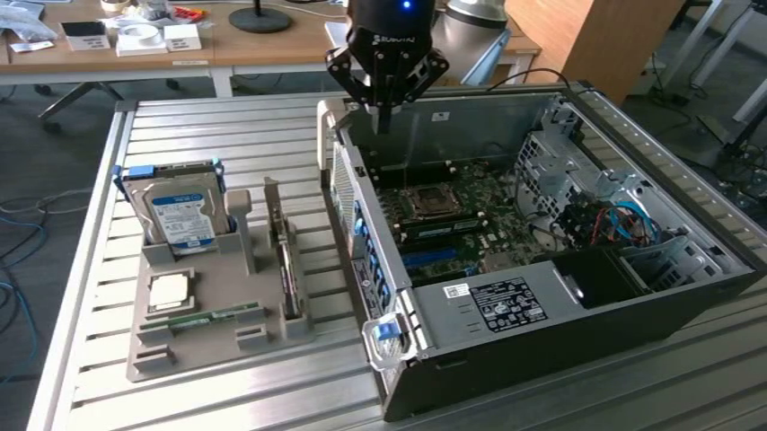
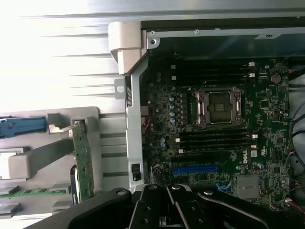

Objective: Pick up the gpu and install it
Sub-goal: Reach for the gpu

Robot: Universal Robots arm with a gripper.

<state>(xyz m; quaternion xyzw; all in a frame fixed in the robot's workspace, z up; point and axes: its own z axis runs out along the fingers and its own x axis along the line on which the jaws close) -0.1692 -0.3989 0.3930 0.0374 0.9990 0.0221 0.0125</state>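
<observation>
While the fingers (image 1: 383, 117) hang closed above the case (image 1: 576, 350), the gpu (image 1: 287, 269) stands well apart.

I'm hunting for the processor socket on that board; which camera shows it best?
The wrist view: it looks straight down on the socket, metal frame plain. The exterior view shows the socket at a slant inside the open case.

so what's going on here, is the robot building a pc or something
Roughly, yes. One robot arm hangs over an open computer case with its motherboard exposed. Its gripper is shut with nothing in it, above the case wall that faces the grey parts holder. The gpu stands on edge in that holder, on the exterior view's left, not yet picked up.
</observation>
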